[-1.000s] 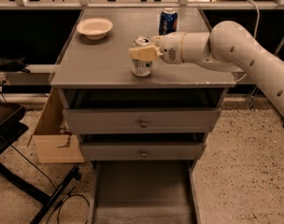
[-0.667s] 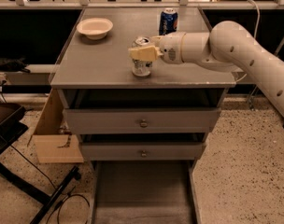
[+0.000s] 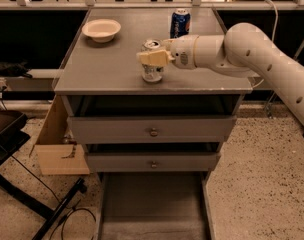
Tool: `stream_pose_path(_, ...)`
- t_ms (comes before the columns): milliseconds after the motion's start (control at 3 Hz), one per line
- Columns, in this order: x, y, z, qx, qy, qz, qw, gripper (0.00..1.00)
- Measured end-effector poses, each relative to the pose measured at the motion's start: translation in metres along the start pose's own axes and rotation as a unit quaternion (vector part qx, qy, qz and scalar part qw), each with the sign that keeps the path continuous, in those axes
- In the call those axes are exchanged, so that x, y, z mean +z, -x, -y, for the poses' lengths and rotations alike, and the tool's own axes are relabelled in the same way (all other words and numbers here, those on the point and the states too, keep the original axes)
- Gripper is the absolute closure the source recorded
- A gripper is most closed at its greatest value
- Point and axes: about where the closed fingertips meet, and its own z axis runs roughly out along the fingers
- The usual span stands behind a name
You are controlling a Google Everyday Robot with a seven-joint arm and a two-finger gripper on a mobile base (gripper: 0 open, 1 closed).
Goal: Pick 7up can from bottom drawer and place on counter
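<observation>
The 7up can (image 3: 152, 74), silvery with a shiny top, stands upright on the counter (image 3: 107, 66) near its front middle. My gripper (image 3: 153, 58) reaches in from the right at the end of the white arm. Its pale yellow fingers (image 3: 151, 58) are opening around the can's middle. The bottom drawer (image 3: 153, 206) is pulled out below the cabinet and its grey tray shows nothing inside.
A blue Pepsi can (image 3: 180, 23) stands at the back of the counter, just behind my wrist. A cream bowl (image 3: 101, 30) sits at the back left. Two upper drawers (image 3: 153, 130) with round knobs are closed. A cardboard box (image 3: 57, 146) and a black stand (image 3: 9, 134) are left of the cabinet.
</observation>
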Motion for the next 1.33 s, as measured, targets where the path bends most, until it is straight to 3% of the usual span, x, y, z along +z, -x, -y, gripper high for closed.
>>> stream_pose_path(333, 0.001, 0.001, -0.001, 0.000, 0.002, 0.002, 1.0000, 0.00)
stream_pose_path(667, -0.006, 0.035, -0.002, -0.013, 0.016, 0.025, 0.9995, 0.00)
stream_pose_path(1000, -0.019, 0.100, -0.011, -0.039, 0.047, 0.026, 0.9978, 0.00)
stream_pose_path(1333, -0.055, 0.155, -0.021, -0.068, 0.065, 0.010, 0.9955, 0.00)
